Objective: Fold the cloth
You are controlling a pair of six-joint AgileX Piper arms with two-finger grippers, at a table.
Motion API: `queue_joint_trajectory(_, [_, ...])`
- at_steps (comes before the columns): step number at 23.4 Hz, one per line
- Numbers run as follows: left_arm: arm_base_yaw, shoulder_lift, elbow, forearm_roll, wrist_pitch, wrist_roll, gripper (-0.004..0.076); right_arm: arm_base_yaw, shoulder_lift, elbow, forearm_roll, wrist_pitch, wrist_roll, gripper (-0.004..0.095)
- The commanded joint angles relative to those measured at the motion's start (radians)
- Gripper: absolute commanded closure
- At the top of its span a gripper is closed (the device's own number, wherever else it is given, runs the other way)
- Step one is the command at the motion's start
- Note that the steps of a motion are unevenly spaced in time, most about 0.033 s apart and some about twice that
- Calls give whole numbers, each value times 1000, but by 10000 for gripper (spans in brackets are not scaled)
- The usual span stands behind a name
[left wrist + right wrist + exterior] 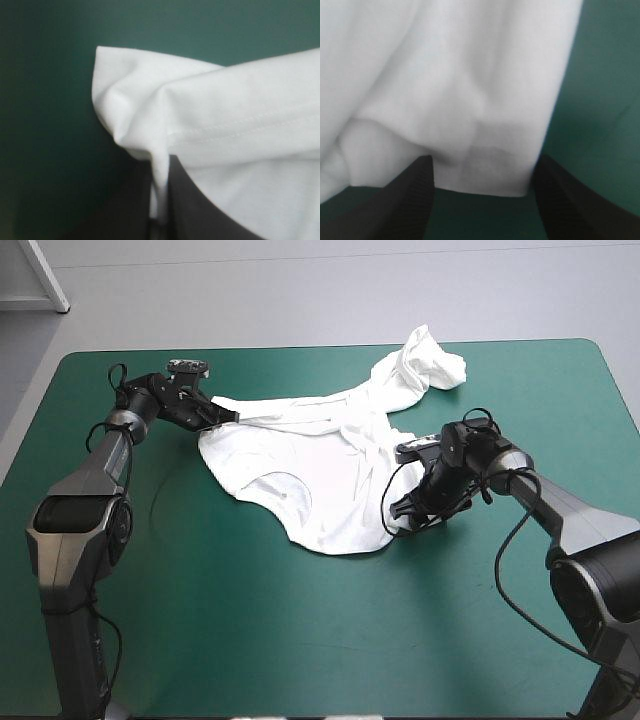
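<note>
The white T-shirt (310,470) lies partly spread on the teal-green cover, with one bunched end (430,365) trailing toward the far edge. My left gripper (222,416) is at the shirt's left corner and is shut on the T-shirt; in the left wrist view a hemmed fold of the T-shirt (215,130) is pinched between the black fingers (197,215). My right gripper (400,515) sits low at the shirt's right edge. In the right wrist view its fingers (407,205) stand apart, open, with the T-shirt's edge (470,125) lying between and ahead of them.
Bare teal-green cover (300,630) stretches between the shirt and the near edge. The shirt's bunched end lies close to the table's far edge (330,344).
</note>
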Motion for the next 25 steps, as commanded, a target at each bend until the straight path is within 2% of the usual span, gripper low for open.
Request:
queue_joint_trajectory(1, [-4, -64, -26, -13, 6, -3, 705, 67, -3, -7, 63, -55, -4, 436])
queue_joint_trajectory(2, [-4, -64, -26, -13, 6, -3, 704, 81, -3, -7, 62, -68, -4, 484])
queue_joint_trajectory(4, [-4, -64, -26, -15, 6, -3, 705, 109, -3, -7, 59, -99, -4, 657])
queue_joint_trajectory(5, [-4, -64, -26, -22, 6, -3, 705, 121, -3, -7, 54, -131, -4, 869])
queue_joint_trajectory(6, [-4, -64, -26, -36, 6, -3, 705, 123, -3, -7, 47, -149, -1, 926])
queue_joint_trajectory(9, [-2, -72, -26, -85, 15, -3, 705, 123, -24, -8, 2, -192, 7, 925])
queue_joint_trajectory(11, [-2, -90, -26, -112, 24, -2, 705, 123, -55, -17, -69, -199, 48, 925])
queue_joint_trajectory(14, [-2, -190, -26, -194, 18, 30, 705, 123, -175, -73, -290, -190, 157, 925])
queue_joint_trajectory(18, [-2, -312, -26, -199, -8, 31, 705, 123, -293, -177, -466, -173, 245, 925])
queue_joint_trajectory(20, [-2, -454, -50, -186, -32, 31, 705, 123, -369, -328, -600, -154, 255, 925])
queue_joint_trajectory(25, [-2, -668, -281, -165, -16, 39, 705, 123, -423, -752, -723, -86, 151, 925])
